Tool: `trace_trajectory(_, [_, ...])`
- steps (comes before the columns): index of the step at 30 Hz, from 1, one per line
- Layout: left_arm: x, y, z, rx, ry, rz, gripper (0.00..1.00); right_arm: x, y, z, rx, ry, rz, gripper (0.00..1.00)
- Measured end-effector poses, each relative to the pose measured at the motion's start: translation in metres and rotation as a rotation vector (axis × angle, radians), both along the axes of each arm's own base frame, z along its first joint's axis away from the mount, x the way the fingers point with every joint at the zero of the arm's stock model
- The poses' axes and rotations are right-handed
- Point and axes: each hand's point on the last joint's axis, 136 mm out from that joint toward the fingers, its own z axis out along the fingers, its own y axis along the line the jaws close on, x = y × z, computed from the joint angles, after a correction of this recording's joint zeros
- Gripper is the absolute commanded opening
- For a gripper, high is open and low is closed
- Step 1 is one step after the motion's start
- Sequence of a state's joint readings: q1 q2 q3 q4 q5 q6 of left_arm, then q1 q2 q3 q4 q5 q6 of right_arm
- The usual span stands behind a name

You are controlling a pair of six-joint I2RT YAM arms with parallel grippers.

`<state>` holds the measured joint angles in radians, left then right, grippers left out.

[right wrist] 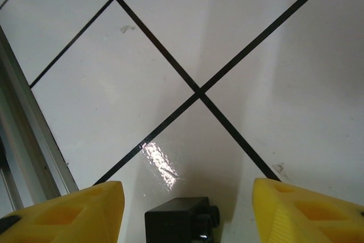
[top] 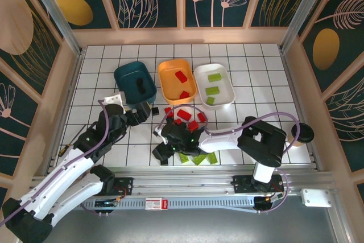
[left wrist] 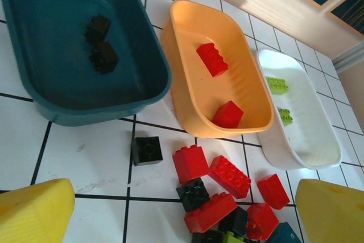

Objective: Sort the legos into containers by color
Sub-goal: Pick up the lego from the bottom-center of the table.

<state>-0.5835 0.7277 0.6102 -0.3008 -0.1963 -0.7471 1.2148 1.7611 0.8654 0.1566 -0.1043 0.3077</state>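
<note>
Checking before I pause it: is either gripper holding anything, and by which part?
Nothing held. Left gripper open, empty; right gripper straddles a black brick, gaps either side.

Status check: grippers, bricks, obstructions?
Left gripper open, empty, facing loose red and black plastic bricks. Right gripper open, fingers straddling small black studded brick on tile, not touching. No obstruction seen.

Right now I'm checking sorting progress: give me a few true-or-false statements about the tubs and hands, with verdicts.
1. The teal tub holds two black bricks. True.
2. The orange tub is empty. False: two red bricks lie in it.
3. The white tub holds red bricks. False: it holds green bricks.
4. A black brick lies between the right hand's open fingers. True.
5. The left hand is shut on a brick. False: it is open and empty.
</note>
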Motion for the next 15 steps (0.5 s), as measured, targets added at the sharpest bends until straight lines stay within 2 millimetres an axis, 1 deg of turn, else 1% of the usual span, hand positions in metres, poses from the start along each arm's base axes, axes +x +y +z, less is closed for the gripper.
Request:
trace_trajectory(2, [-0.001,0.002,-0.001,0.005,0.002,0.008,0.99,-0.002,-0.001,-0.005,-0.017,0.002,0.006,0.58])
trace_trajectory(4, [-0.002,0.005,-0.003,0.012,0.007,0.016,0.98,-0.003,-0.003,-0.009,-0.031,0.000,0.012,0.54])
trace_trajectory(7, [-0.002,0.006,-0.004,0.016,0.012,0.024,0.99,-0.002,-0.005,-0.012,-0.045,-0.006,0.016,0.41])
trace_trajectory(11, [-0.002,0.007,-0.006,0.019,0.016,0.026,0.98,0.000,-0.004,-0.011,-0.036,-0.011,0.011,0.23])
trace_trajectory(15, [-0.007,0.010,-0.009,0.016,0.013,0.027,0.98,0.009,-0.002,-0.003,0.008,-0.018,-0.005,0.17])
